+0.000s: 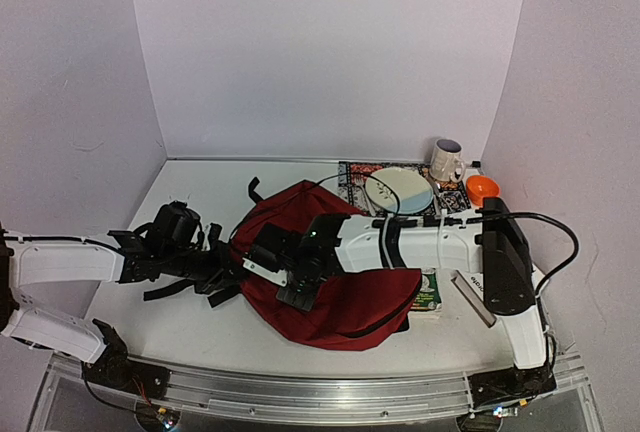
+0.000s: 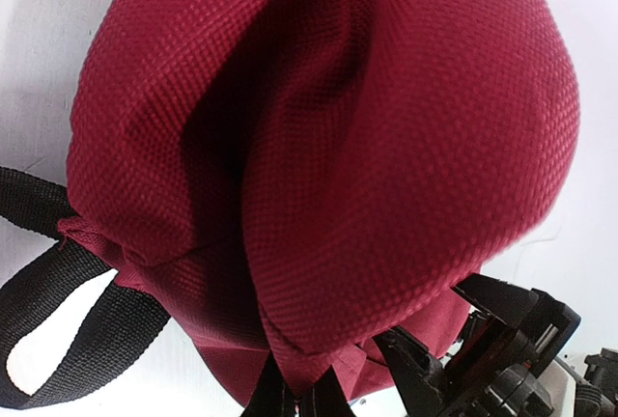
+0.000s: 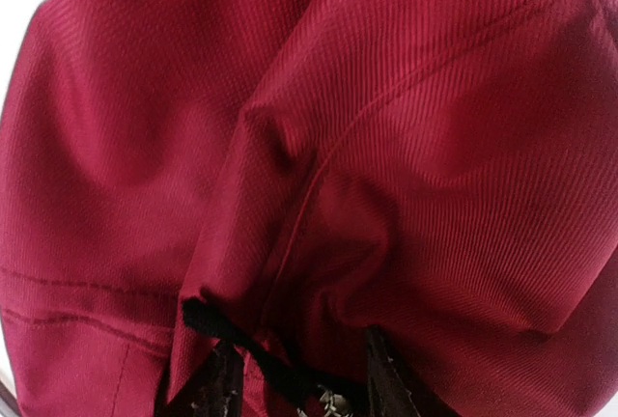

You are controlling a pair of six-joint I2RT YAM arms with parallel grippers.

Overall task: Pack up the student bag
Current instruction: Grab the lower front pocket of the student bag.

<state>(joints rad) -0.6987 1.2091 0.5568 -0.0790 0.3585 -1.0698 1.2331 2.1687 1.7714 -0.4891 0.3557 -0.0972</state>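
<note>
Soft, limp student bag [image 1: 345,297] slumps on the desk [image 1: 190,337]: left tool [image 2: 294,400] pinches a fabric fold, right tool [image 3: 299,383] straddles its zipper cord [image 3: 241,345], grip unclear.

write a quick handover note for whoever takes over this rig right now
Left gripper: shut on a fold of the student bag.
Right gripper: fingers straddle a bunched fold by the zipper pull; grip unclear.
Bag lies centre, a book poking out beneath its right edge, a placemat behind under a plate.
Done: nothing visibly packed. Left: open bag, load books.
</note>
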